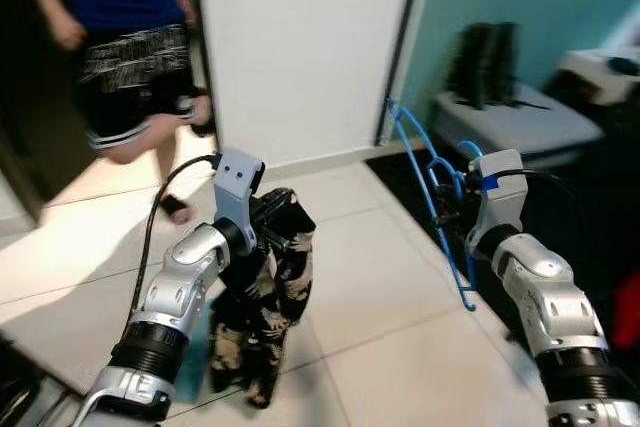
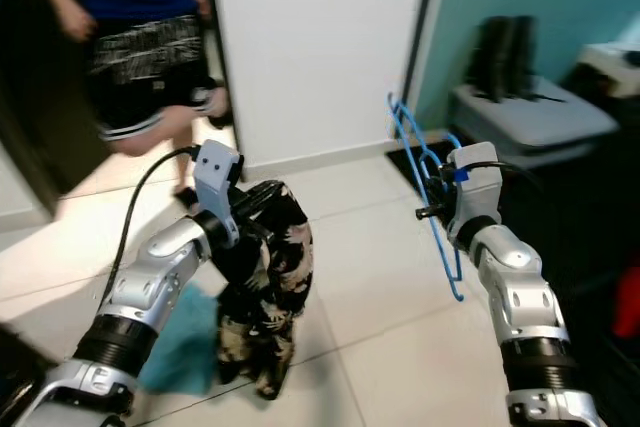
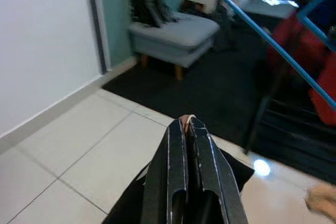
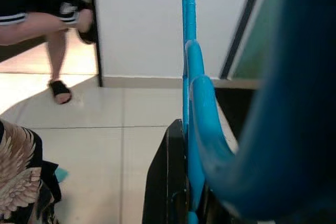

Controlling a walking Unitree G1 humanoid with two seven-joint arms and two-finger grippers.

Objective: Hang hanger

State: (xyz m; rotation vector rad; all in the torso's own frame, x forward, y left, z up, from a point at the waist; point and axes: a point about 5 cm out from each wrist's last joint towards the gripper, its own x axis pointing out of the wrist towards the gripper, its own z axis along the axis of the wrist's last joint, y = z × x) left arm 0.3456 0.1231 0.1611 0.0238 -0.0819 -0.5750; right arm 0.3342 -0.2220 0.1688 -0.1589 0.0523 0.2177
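While the right gripper (image 2: 440,209) has its jaws closed on the blue hanger (image 1: 432,205), the left gripper (image 1: 268,215) is clamped on a dark floral garment (image 1: 262,307) that hangs from it clear of the tiled floor (image 1: 370,277). In the right wrist view the blue wire sits squeezed between the black fingers (image 4: 167,182); in the left wrist view those jaws are pressed together over a fold of dark cloth. The hanger is held off the floor, standing nearly upright, its long axis running from near the wall's foot down toward the robot's right side, alongside the edge of the dark rug (image 1: 410,182). It lies to the right of the garment, well apart from it, so the right arm alone has it. No rail or hook for hanging can be made out. A person (image 1: 125,37) stands by the doorway at the far left, and a grey stool (image 1: 515,122) sits on the rug beyond.
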